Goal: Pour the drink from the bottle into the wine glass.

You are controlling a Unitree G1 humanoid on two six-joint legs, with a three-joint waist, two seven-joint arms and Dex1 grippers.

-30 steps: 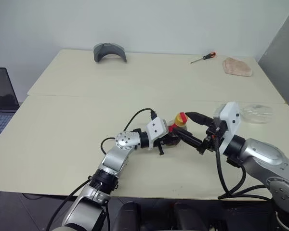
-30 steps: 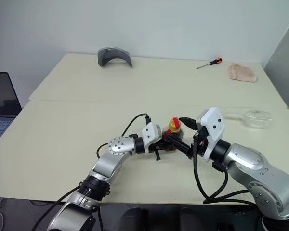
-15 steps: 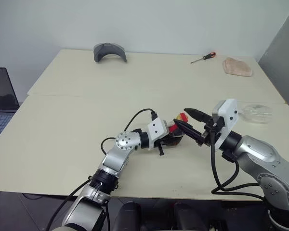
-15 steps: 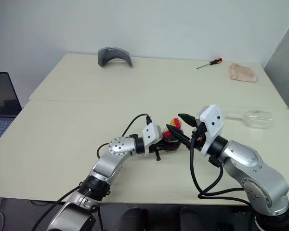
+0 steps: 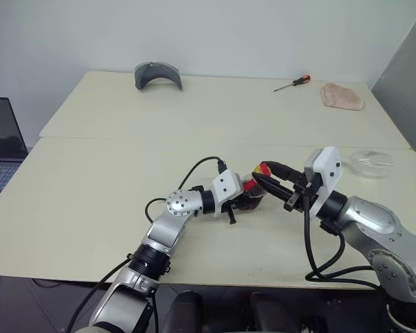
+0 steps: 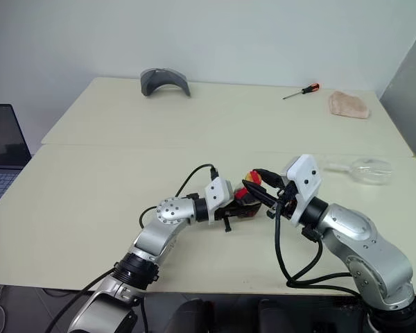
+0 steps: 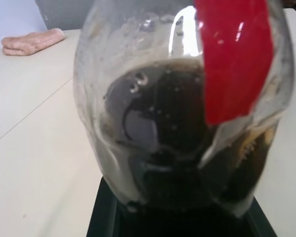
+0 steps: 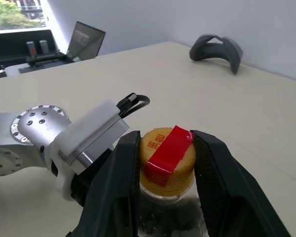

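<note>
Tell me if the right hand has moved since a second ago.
Yes. The right hand has closed in on the bottle's cap, leftward, away from the wine glass.

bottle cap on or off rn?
On. The yellow cap sits on the bottle, red strip across it, the right gripper closed around it.

Silver arms, white wrist housings, black cables, black pincers.
</note>
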